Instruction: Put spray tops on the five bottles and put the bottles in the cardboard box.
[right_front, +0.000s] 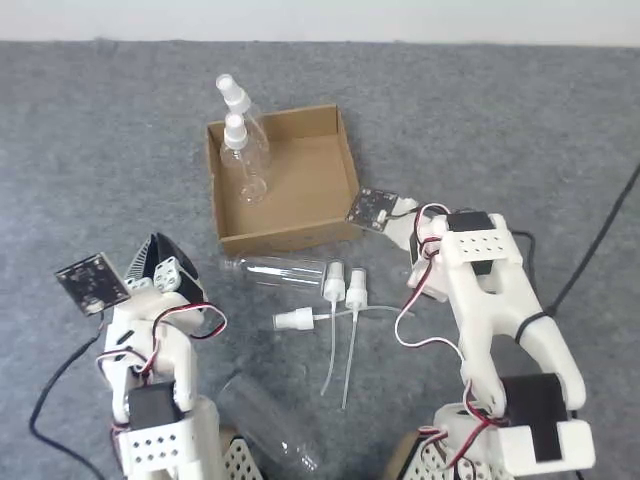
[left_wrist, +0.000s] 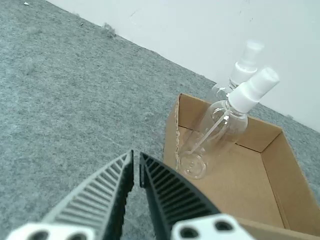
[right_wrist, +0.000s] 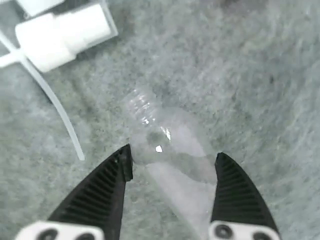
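Within the closed right gripper, bottle flat, neck pointing away.

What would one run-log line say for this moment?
left gripper shut, empty | right gripper closed on uncapped bottle | two capped bottles at cardboard box far corner | three spray tops loose

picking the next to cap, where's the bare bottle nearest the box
High view: the bare bottle lies on its side near the middle of the grey mat, in front of the cardboard box, one end next to the loose spray tops.
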